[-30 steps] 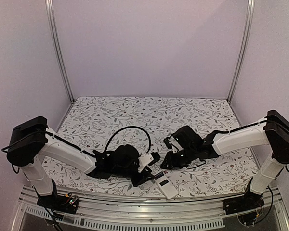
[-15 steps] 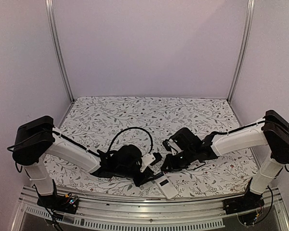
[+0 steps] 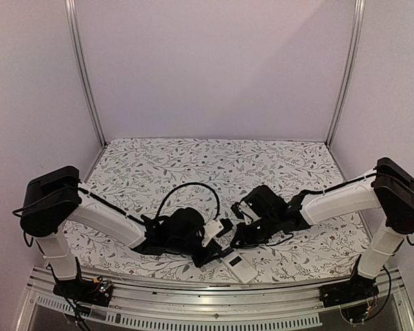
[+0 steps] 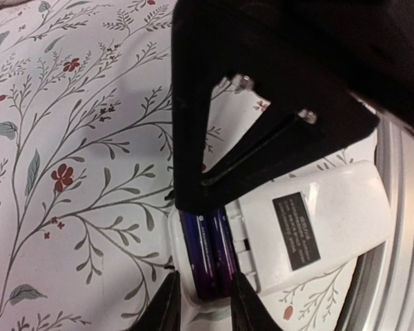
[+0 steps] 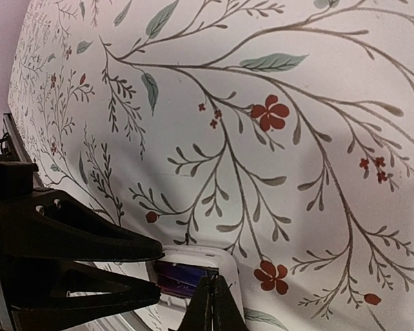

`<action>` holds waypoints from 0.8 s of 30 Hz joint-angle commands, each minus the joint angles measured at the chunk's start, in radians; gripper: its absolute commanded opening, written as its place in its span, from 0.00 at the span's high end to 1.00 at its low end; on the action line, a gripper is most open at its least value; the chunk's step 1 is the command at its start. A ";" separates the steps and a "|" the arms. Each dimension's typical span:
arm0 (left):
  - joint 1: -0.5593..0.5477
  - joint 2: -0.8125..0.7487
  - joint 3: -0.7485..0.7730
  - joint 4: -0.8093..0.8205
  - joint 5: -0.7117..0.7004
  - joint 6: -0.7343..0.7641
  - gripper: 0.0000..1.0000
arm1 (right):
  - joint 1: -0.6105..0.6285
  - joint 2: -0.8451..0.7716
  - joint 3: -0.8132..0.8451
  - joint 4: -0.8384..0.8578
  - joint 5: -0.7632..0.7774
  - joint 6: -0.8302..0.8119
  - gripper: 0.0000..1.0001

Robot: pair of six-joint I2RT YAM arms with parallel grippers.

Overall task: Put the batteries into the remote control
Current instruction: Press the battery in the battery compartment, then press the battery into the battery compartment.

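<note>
The white remote control (image 4: 317, 224) lies back up near the table's front edge, also seen in the top view (image 3: 239, 268). Its slot is uncovered, and two dark batteries (image 4: 208, 248) lie side by side inside it. My left gripper (image 4: 205, 303) is at the slot end of the remote, with both fingers at the same long side. My right gripper (image 5: 212, 300) is shut with nothing between its fingers. Its tip comes down at the slot end over the batteries (image 5: 183, 272). From above, the left gripper (image 3: 212, 254) and right gripper (image 3: 236, 241) meet over the remote.
A metal rail (image 4: 400, 207) runs along the table's front edge right beside the remote. A black cable (image 3: 186, 187) loops above the left wrist. The floral cloth (image 3: 214, 162) stretches back to the walls and corner posts.
The right jaws have closed fully, and the right arm has edged slightly left toward the remote. The left jaws have narrowed at the remote's end.
</note>
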 commanded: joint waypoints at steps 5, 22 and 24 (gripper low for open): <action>0.007 0.031 0.031 -0.007 -0.020 0.004 0.78 | 0.018 0.015 0.006 0.005 -0.024 -0.007 0.96; 0.005 0.049 0.054 -0.022 -0.008 -0.006 0.82 | 0.029 0.034 -0.034 0.034 -0.031 0.019 0.96; 0.005 0.049 0.053 -0.025 -0.002 -0.009 0.82 | 0.029 0.027 -0.029 0.029 -0.029 0.017 0.96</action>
